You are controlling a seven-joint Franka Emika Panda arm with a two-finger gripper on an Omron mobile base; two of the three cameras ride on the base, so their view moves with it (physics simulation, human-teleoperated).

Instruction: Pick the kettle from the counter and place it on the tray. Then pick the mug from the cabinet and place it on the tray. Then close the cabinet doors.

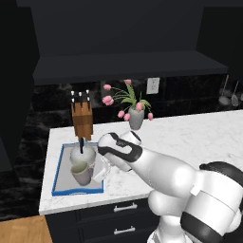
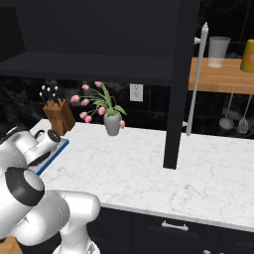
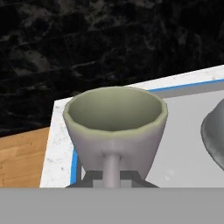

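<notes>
Now, from the left base view, the gripper (image 1: pixel 97 172) is down over the blue-rimmed tray (image 1: pixel 60 163), clamped on the mug (image 1: pixel 81 173), which sits low inside the tray just in front of the kettle (image 1: pixel 81 153), with the knife block (image 1: pixel 81 119) and the vase of tulips (image 1: pixel 135 117) behind the tray. Over in the right base view, the tray's blue corner (image 2: pixel 53 154) peeks from behind the arm, left of the open cabinet door (image 2: pixel 179 82). Through the hand view, the jaws are pinched on the mug's handle (image 3: pixel 111 168), the mug (image 3: pixel 115 127) upright over the tray (image 3: pixel 188 131), the kettle (image 3: pixel 215 133) just beside it.
</notes>
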